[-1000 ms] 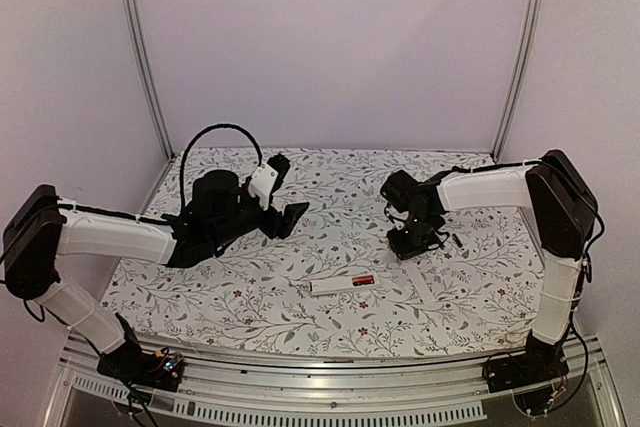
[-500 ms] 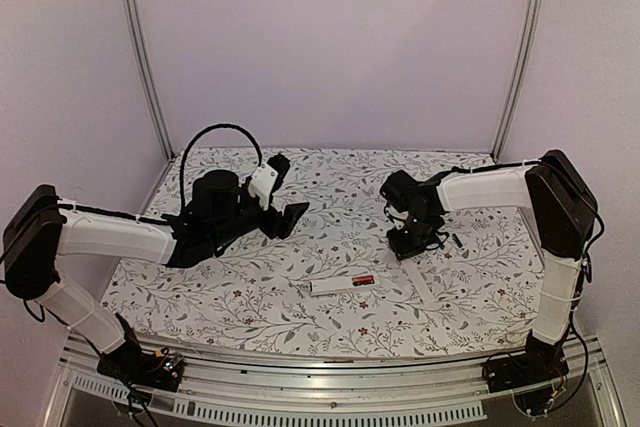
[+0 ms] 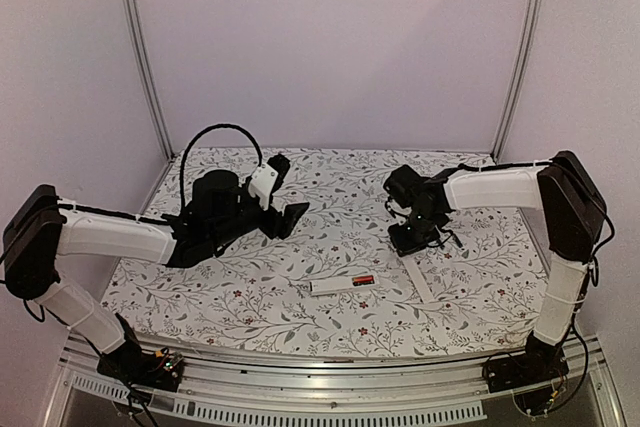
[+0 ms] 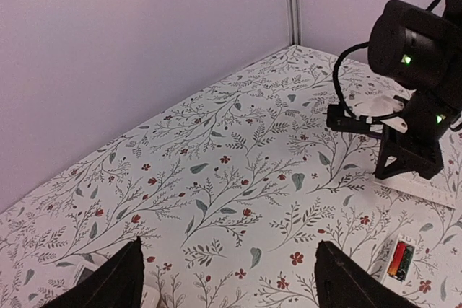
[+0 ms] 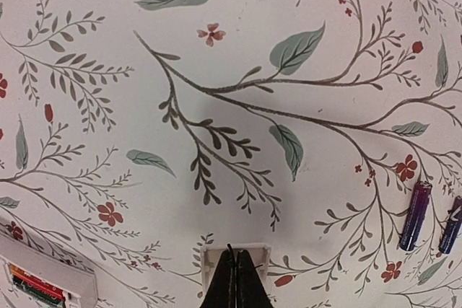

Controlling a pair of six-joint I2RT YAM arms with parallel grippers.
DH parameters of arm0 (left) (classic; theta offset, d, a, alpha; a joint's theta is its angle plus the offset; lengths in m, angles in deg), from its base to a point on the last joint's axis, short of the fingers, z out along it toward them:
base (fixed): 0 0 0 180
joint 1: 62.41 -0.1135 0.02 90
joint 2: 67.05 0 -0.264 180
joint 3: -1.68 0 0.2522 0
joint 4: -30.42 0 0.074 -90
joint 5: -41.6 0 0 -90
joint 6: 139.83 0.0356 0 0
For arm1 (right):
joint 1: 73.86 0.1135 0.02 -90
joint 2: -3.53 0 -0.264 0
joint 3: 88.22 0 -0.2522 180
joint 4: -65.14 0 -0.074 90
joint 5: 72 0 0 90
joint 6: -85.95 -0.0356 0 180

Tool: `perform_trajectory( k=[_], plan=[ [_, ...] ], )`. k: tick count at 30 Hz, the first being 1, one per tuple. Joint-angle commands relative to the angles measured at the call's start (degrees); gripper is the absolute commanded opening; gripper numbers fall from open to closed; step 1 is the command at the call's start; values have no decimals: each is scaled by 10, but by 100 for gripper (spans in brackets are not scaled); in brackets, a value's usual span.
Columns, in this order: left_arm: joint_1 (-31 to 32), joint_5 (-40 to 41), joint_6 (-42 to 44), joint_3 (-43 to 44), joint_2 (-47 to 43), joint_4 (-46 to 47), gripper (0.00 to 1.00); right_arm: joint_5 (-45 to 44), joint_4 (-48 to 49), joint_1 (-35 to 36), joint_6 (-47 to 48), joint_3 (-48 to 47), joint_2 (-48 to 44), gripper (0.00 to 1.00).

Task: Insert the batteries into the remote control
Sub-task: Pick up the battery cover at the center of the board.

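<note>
**Right gripper (image 3: 414, 237) nudged outward, jaws closed**

Shifted slightly toward the table's right side since a second ago, the right gripper hangs low over the floral-patterned tablecloth (image 3: 250, 297). Its jaws are pressed together above the end of a flat white plastic strip (image 5: 213, 254); whether they pinch it cannot be told. Two slim dark cylindrical batteries (image 5: 416, 214) lie side by side near it. The slim white rectangular remote control (image 3: 335, 286) lies nearer the front edge, a red-banded battery (image 3: 363, 280) in its open compartment. The left gripper (image 4: 227, 250) hovers wide open, well apart.
</note>
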Motion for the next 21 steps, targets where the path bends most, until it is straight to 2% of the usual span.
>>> perform_trajectory(
  k=[1, 7, 11, 14, 21],
  plan=[
    [-3, -4, -4, 8, -6, -5, 81, -2, 10, 2, -2, 2, -37, 0],
    [-2, -12, -16, 8, -6, -2, 81, -11, 8, 2, -5, -6, -55, 0],
    [0, -62, -78, 3, 7, 21, 79, -14, 25, 2, -10, -14, -77, 0],
    [17, -122, -153, 2, 39, 72, 75, -8, 49, 2, -17, -3, -91, 0],
    [55, -163, -186, 76, 138, 117, 79, -14, 78, 2, -28, 4, -109, 0]
  ],
)
